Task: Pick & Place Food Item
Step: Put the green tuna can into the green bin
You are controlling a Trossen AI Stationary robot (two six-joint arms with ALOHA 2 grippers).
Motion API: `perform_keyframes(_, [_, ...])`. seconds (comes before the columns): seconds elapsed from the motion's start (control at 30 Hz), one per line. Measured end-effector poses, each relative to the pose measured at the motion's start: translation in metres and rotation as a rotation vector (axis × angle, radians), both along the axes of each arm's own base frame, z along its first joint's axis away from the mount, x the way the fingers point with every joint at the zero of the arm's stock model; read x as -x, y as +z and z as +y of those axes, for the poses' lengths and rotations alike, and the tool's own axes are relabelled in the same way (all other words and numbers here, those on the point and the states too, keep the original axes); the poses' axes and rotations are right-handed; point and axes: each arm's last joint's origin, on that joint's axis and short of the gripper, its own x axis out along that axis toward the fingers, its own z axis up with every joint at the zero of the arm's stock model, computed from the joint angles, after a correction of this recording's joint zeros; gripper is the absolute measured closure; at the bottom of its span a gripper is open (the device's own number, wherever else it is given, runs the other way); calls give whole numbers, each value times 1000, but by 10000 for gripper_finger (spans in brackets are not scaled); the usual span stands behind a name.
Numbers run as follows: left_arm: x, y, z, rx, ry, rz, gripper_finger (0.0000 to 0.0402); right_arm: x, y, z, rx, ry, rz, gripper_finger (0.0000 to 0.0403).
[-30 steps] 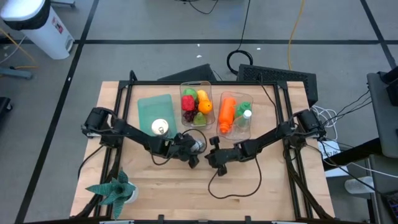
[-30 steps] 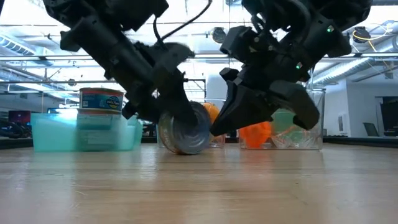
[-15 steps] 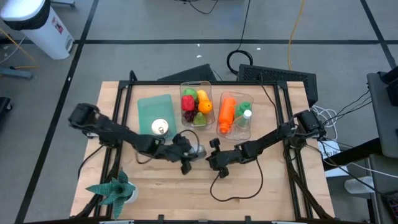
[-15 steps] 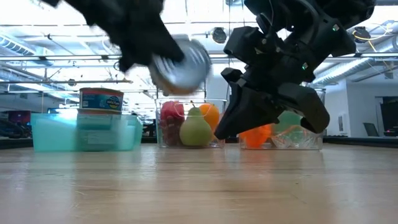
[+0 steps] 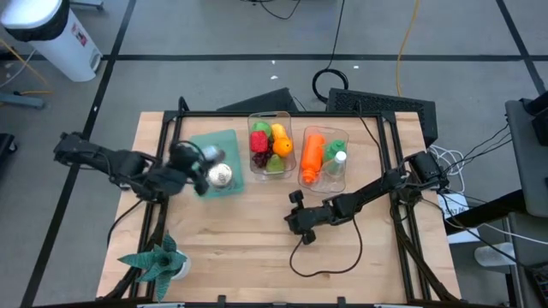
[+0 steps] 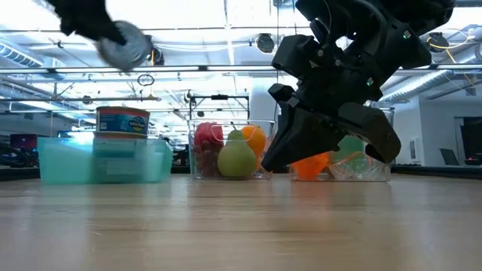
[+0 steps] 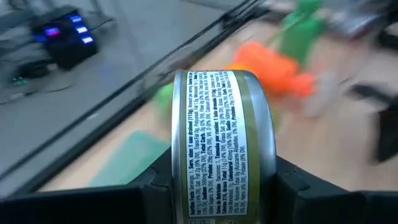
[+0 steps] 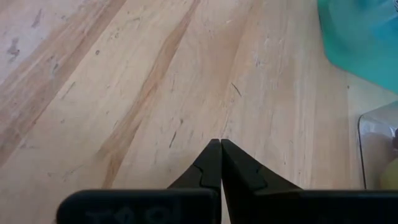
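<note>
left pincer [image 5: 199, 168] holds the can [image 5: 220, 175] above the teal bin [image 5: 214, 145], not yet dropped; right pincer [image 8: 216, 155] is closed and empty.

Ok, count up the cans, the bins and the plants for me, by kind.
Cans: 2 (held can, binned can)
Bins: 3 (teal bin, fruit bin, other clear bin)
Plants: 1 (plant)
Total: 6

Can [image 7: 222, 146]: silver metal, white label with black print, olive-gold band. Bin [image 5: 208, 146]: translucent teal. Bottle [image 5: 312, 156]: orange. Pear [image 6: 237, 159]: green. Table [image 5: 257, 248]: pale wood grain. Grippers: black.
</note>
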Motion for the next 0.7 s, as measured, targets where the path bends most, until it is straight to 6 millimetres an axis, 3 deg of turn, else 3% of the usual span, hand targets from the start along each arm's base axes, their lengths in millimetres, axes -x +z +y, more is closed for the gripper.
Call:
perform_keyframes(0.13, [19,-6,16,-51,74,148,267,0,0,0,-1,0,-1,403])
perform_keyframes(0.33, [28,-21,33,-102,182,429,267,0,0,0,-2,0,-5,403])
perform_keyframes(0.7, [-3,-50,52,-45,175,794,267,0,0,0,-22,-18,-7,403])
